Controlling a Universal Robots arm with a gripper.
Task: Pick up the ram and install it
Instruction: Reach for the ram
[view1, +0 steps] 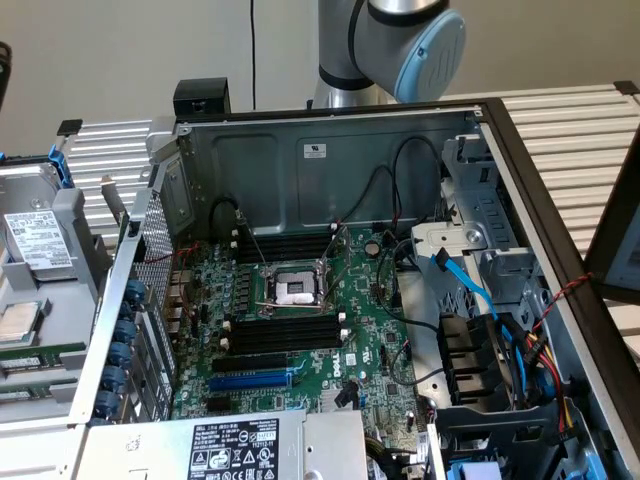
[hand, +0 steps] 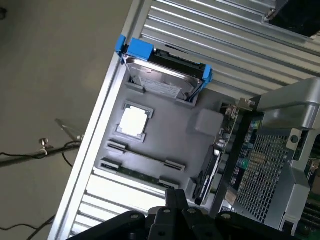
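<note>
The ram (hand: 134, 173) is a long thin green stick lying in a slot of the grey parts tray (hand: 175, 135). In the exterior view the ram (view1: 40, 351) lies in that tray at the exterior view's left, outside the computer case. My gripper (hand: 175, 201) hovers high above the tray, still well away from the ram, its black fingers shut with nothing between them. The motherboard (view1: 300, 340) lies in the open case, with black memory slots (view1: 285, 330) with white end clips beside the processor socket (view1: 295, 290).
The tray also holds a hard drive in a blue bracket (hand: 165, 75) and a square processor chip (hand: 134, 121). The arm's elbow (view1: 400, 40) stands behind the case's back wall. Cables and a drive cage (view1: 480, 350) crowd the case at the exterior view's right. A power supply (view1: 240, 445) sits along the front.
</note>
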